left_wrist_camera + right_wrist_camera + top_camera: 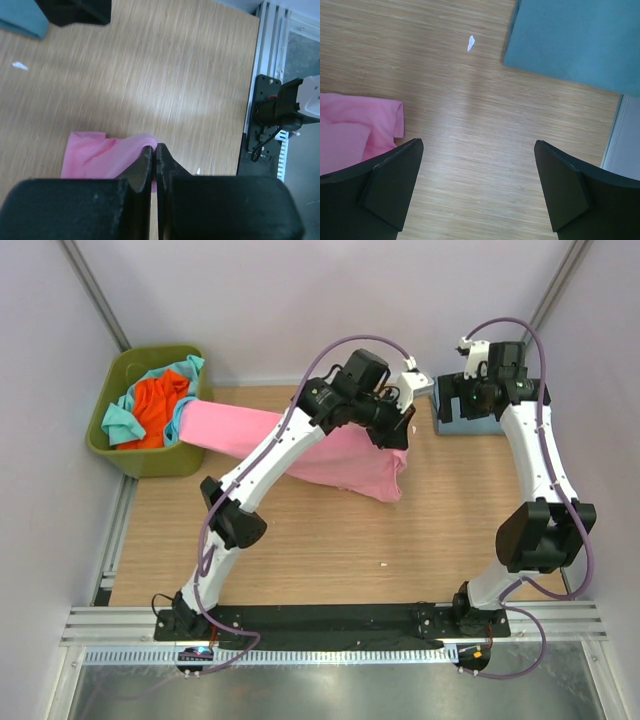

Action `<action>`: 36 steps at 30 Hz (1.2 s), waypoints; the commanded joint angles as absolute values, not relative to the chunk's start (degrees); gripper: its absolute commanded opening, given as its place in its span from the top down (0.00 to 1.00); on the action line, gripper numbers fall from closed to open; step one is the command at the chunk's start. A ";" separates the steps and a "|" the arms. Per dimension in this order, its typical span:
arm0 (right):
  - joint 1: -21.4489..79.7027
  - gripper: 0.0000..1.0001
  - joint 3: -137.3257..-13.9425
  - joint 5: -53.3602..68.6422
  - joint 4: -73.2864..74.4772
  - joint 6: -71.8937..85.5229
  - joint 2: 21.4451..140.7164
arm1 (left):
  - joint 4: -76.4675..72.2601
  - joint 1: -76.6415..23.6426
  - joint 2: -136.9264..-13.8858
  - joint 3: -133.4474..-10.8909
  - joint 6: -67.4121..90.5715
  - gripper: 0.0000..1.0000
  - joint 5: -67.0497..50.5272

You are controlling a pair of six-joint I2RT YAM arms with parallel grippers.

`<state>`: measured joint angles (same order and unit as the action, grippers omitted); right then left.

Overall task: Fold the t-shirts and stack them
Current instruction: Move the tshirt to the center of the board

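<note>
The pink t-shirt (300, 445) stretches from the bin's rim across the table to the middle. My left gripper (403, 425) is shut on its right end and holds that end lifted; in the left wrist view the cloth (100, 155) bunches out from between the closed fingertips of the gripper (154, 149). My right gripper (448, 405) is open and empty, above bare wood (477, 145) beside the folded dusty blue-grey t-shirt (470, 427) (570, 40). The pink hem (350, 135) lies to its left. The orange t-shirt (160, 405) and the teal t-shirt (120, 425) lie in the bin.
The olive-green bin (150, 458) stands at the back left corner. A small white scrap (471, 42) lies on the wood near the blue-grey shirt, another (383, 564) towards the front. Walls close in the left, back and right sides.
</note>
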<state>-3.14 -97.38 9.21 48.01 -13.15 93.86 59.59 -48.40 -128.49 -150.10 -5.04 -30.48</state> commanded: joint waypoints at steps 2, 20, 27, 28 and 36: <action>-4.13 0.00 -96.07 8.17 46.23 -12.74 90.53 | 52.31 -50.01 -126.30 -155.56 -6.68 1.00 -32.60; -5.01 0.00 -92.82 9.14 46.41 -12.57 86.93 | 41.75 -55.13 -114.97 -146.53 -16.80 1.00 -12.04; -5.27 0.00 -91.23 11.25 46.14 -12.04 85.08 | 44.47 -36.41 -106.18 -134.06 -10.81 1.00 -15.29; -5.19 0.01 -91.14 11.51 45.97 -11.95 85.08 | 45.17 -32.82 -105.13 -132.47 -10.90 1.00 -15.47; -5.19 0.00 -93.07 13.53 46.23 -11.07 87.27 | 48.78 -25.93 -110.89 -133.93 -11.80 1.00 -19.66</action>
